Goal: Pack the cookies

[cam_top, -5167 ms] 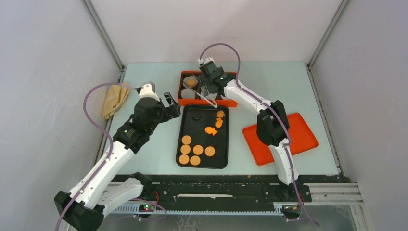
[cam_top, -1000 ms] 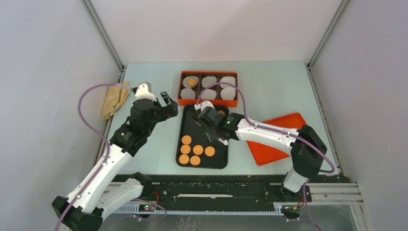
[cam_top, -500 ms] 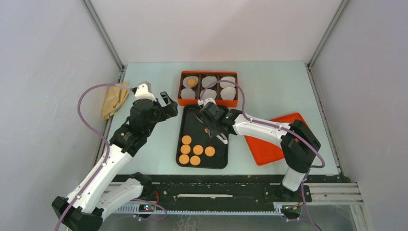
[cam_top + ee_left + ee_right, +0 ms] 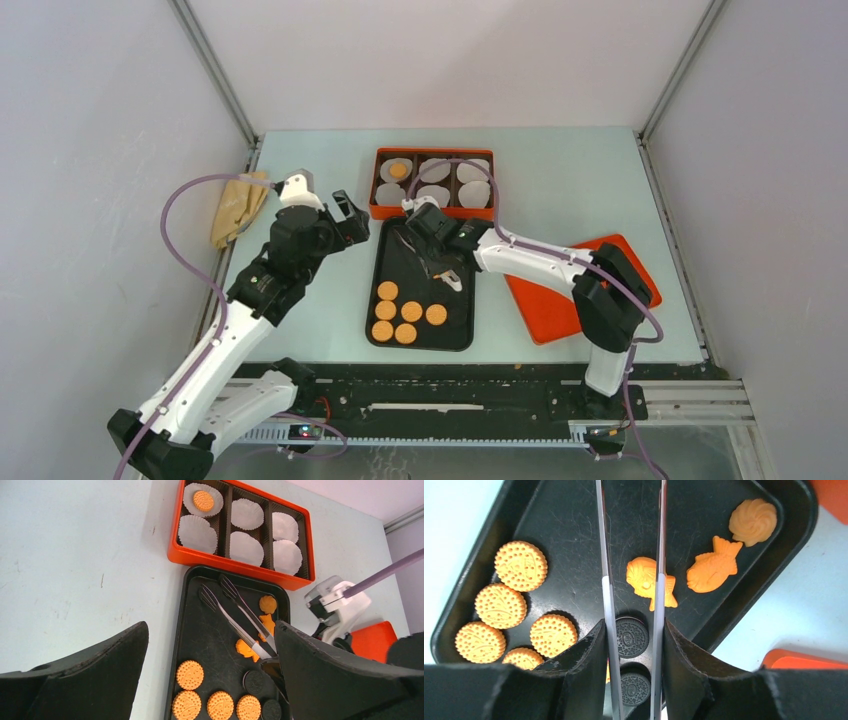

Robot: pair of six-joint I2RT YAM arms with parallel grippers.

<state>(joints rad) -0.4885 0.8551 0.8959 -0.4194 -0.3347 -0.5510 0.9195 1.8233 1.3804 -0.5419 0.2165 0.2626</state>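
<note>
Movement confined to right gripper (image 4: 634, 630), now nearer the counter's far edge. Left gripper (image 4: 352, 215) hovers spread and empty. Cookies (image 4: 520, 565) lie on black tray (image 4: 574, 520), mid-counter; one in box (image 4: 174, 540). Right jaws clamp tongs (image 4: 659, 555); an off-centre pinch may flick the fish cookie (image 4: 644, 577).

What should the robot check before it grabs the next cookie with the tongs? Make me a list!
1. The right end effector grips the tongs: ok.
2. The tong blades are apart and hold no cookie: ok.
3. There are cookies on the black tray: ok.
4. There are empty paper cups in the orange box: ok, five are free.
5. The left end effector is open and not touching the tongs: ok.
6. Height of the tongs above the tray: cannot tell.
</note>
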